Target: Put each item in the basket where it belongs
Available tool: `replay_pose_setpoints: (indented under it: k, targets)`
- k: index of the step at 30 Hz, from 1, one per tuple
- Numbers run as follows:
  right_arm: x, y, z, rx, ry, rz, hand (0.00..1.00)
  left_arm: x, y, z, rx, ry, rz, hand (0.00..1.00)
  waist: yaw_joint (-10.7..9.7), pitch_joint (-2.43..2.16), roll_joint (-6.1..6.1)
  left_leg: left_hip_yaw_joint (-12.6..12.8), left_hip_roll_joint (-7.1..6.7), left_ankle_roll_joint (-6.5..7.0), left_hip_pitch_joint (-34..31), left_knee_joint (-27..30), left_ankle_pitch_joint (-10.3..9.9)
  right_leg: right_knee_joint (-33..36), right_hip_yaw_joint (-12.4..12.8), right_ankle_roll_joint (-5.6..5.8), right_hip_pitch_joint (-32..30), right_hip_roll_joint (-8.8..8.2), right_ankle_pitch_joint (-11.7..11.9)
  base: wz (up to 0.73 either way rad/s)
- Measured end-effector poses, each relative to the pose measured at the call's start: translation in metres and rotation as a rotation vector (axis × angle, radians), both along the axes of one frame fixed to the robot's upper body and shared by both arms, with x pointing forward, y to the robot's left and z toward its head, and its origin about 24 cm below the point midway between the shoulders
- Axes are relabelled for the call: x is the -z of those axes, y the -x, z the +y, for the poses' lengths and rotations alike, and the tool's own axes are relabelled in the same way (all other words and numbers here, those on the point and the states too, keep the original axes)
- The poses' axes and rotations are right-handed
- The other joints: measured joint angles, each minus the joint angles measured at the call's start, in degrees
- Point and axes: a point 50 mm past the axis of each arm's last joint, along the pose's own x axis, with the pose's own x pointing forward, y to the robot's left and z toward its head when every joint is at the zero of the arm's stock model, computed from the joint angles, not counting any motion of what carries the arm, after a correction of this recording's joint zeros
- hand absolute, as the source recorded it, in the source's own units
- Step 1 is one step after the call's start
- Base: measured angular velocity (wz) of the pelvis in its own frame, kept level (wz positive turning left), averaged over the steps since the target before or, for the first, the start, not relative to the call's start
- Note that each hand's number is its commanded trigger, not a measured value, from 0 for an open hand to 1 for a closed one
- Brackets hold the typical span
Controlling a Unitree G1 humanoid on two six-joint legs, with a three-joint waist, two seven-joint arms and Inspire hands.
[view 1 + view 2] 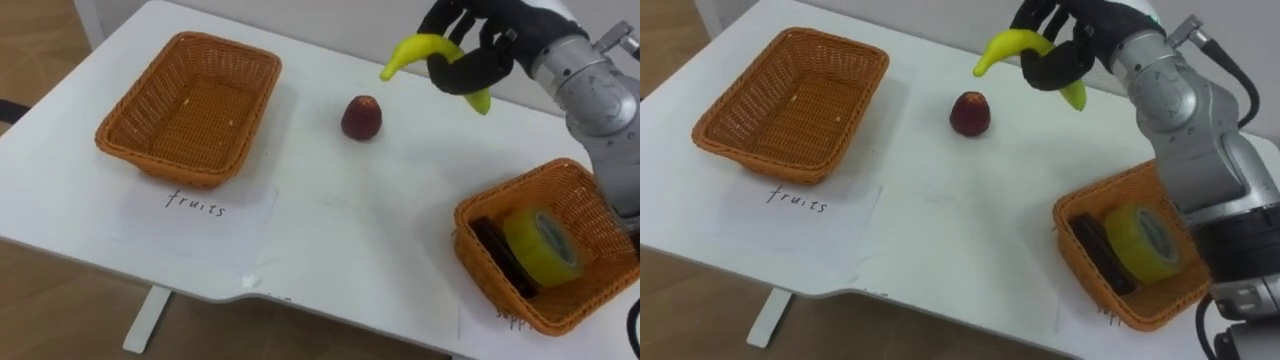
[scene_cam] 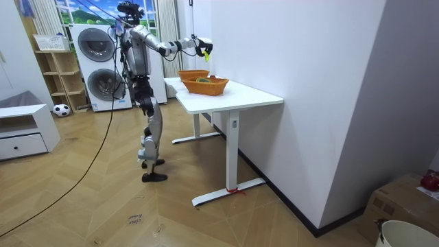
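Fingers (image 1: 470, 72) of the right hand (image 1: 490, 35) are curling round the banana (image 1: 418, 48), holding it above the table (image 1: 330, 220) near the far edge. Its long axis is running crosswise, with the free tip pointing toward the robot's left, where the empty fruit basket (image 1: 190, 110) is sitting well apart. A red fruit (image 1: 362, 118) is lying between them. The supplies basket (image 1: 487, 275), holding a tape roll (image 1: 540, 245), is standing nearer the robot. Open tabletop is probably allowing a clear leftward carry.
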Motion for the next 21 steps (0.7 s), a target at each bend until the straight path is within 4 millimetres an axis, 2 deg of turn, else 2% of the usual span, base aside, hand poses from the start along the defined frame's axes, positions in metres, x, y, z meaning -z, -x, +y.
replay_pose_setpoints:
  k: [1,2,3,4,5,7,12,14,17,21]
  targets:
    - [0.0,0.0,0.0,0.0,-0.01,-0.002,1.0,0.0,0.001,-0.001,-0.002,0.003,0.001,0.0,0.35,0.22,0.22,-0.01,-0.01,0.0,0.29,-0.25,0.0,-0.06,-0.13,0.02,0.17,-0.04,-0.01,0.03]
    - [0.0,0.0,0.0,-0.004,-0.022,-0.001,1.0,0.0,0.0,-0.001,-0.001,0.005,-0.004,0.0,0.47,0.07,-0.15,-0.25,-0.05,0.0,0.29,-0.4,0.0,-0.04,-0.39,0.06,0.17,-0.08,-0.04,0.05]
    - [0.0,0.0,0.0,-0.007,-0.034,0.001,1.0,0.0,0.001,-0.002,-0.001,0.005,-0.003,0.0,0.53,0.18,-0.12,-0.36,-0.07,0.0,0.28,-0.45,0.0,-0.03,-0.58,0.09,0.18,-0.11,-0.06,0.11]
    - [0.0,0.0,0.001,-0.012,-0.049,0.005,1.0,0.001,0.001,-0.002,-0.001,0.008,-0.001,0.0,0.64,0.5,0.09,-0.54,-0.11,0.0,0.22,-0.45,0.0,-0.02,-0.98,0.12,0.25,-0.16,-0.07,0.08]
    - [0.0,0.0,0.001,-0.013,-0.053,0.006,1.0,0.001,0.002,-0.004,0.003,0.014,0.0,0.0,1.08,0.57,0.13,-0.6,-0.13,0.01,0.22,-0.46,0.0,0.03,-0.97,0.14,0.28,-0.23,-0.08,0.06]
    - [0.001,0.0,0.0,-0.008,-0.051,0.008,1.0,0.002,0.003,-0.007,0.005,0.027,0.001,0.0,1.98,0.7,0.17,-0.87,-0.19,0.03,0.21,-0.43,0.01,0.02,-0.97,0.16,0.36,-0.33,-0.1,0.05]
    - [0.003,-0.001,0.003,-0.012,-0.064,0.013,1.0,0.002,0.003,-0.01,0.028,0.043,-0.001,0.0,2.32,0.86,0.36,-2.16,-0.3,0.09,-0.3,-0.32,0.05,0.01,-1.63,0.64,0.5,-0.8,-0.4,0.15]
    - [0.004,-0.001,0.005,-0.017,-0.071,0.018,1.0,0.003,0.006,-0.01,0.03,0.046,0.007,0.0,3.22,0.97,0.5,-2.19,-0.31,0.09,-0.31,-0.28,0.05,0.03,-2.16,0.66,0.49,-0.81,-0.41,0.02]
    - [0.007,-0.002,0.007,-0.019,-0.091,0.024,1.0,0.002,0.005,-0.011,0.052,0.051,0.005,0.0,3.63,1.25,0.88,-2.76,-0.32,0.09,-0.37,-0.15,0.05,0.05,-2.62,0.68,0.76,-0.91,-0.42,0.08]
    - [0.012,-0.005,0.014,-0.028,-0.144,0.038,1.0,0.002,0.008,-0.011,0.067,0.051,0.017,0.0,4.0,1.35,1.02,-2.92,-0.41,0.11,-0.34,-0.08,0.06,0.04,-2.74,1.03,0.99,-1.11,-0.64,0.04]
